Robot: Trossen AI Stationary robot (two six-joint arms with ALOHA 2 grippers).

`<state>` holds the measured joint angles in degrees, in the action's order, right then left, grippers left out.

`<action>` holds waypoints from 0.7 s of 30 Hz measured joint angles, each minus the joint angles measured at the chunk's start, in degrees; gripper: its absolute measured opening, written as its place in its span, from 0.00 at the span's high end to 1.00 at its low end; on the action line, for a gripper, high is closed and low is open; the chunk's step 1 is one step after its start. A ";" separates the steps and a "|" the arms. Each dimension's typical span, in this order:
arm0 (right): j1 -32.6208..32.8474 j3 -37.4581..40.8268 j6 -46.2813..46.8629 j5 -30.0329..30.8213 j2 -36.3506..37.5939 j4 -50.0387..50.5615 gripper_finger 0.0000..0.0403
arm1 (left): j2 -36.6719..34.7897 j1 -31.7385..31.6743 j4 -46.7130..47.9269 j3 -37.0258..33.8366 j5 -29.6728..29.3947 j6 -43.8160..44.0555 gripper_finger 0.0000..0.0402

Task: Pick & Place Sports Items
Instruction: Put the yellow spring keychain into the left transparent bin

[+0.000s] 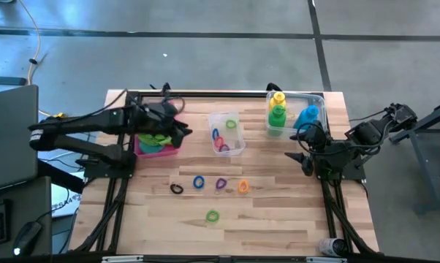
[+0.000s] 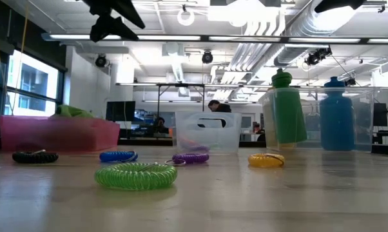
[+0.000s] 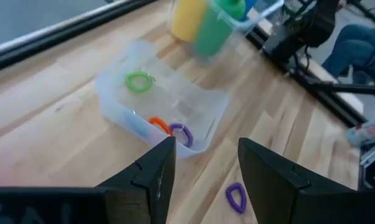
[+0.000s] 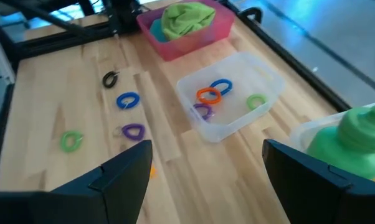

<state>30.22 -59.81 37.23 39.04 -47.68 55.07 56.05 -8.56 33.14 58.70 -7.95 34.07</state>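
The yellow bottle (image 1: 278,98), green bottle (image 1: 277,117) and blue bottle (image 1: 307,117) stand in a clear box (image 1: 316,98) at the far right. A lime green towel (image 4: 186,17) lies on a teal towel (image 4: 155,28) in the pink tray (image 1: 141,150). Several coloured rings lie in a small clear box (image 1: 236,146). Black (image 1: 177,188), blue (image 1: 199,182), purple (image 1: 221,185), orange (image 1: 243,187) and green (image 1: 212,216) rings lie on the table. My left gripper (image 1: 182,133) is open over the tray's right end. My right gripper (image 1: 302,162) is open, just near of the bottle box.
The wooden table has free room along its near half around the loose rings. A black frame bar (image 1: 205,93) runs along the far edge. Arm mounts stand at both side edges. A person's legs (image 3: 362,46) show beyond the table's right side.
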 joint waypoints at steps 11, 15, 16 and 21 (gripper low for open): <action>0.00 0.01 -2.46 -6.98 0.00 -0.01 0.27 | 5.96 14.18 -0.04 0.00 -11.22 9.23 0.58; 0.00 0.02 -5.25 -10.81 0.00 -1.18 0.27 | 8.50 17.43 -0.57 0.00 -12.58 10.94 0.58; 0.00 0.02 -6.13 -11.97 0.00 -1.52 0.27 | 9.09 18.03 -0.94 0.00 -12.79 10.99 0.58; 0.00 0.02 -10.35 -17.83 0.00 -4.19 0.27 | 10.94 19.68 -2.06 0.00 -13.22 10.83 0.58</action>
<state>30.22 -59.79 26.89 21.21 -47.68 50.88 66.98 11.12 31.09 58.70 -21.17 44.90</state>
